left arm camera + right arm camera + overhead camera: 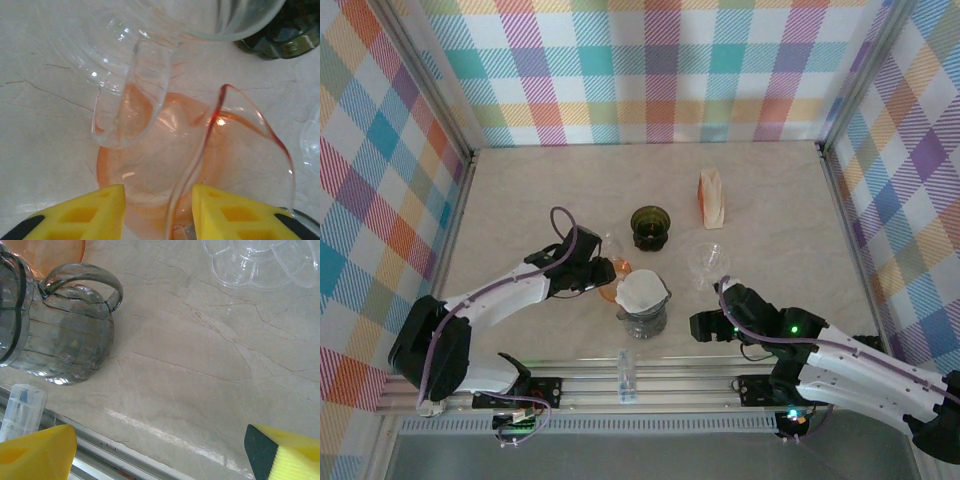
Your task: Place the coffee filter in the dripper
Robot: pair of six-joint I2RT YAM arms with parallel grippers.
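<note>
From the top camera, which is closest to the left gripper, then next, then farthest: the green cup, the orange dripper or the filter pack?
1. Orange dripper, right at the left gripper's fingertips.
2. Green cup, farther back, mid-table.
3. Filter pack, far back on the right.

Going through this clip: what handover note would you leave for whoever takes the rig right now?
Left gripper: open, fingers either side of a glass edge of the orange dripper.
Right gripper: open, empty, over the table beside the grey jug.
The white filter sits on top of the grey jug; the orange dripper looks empty.
Left to do, probably: grip the orange dripper and get the filter into it.
</note>
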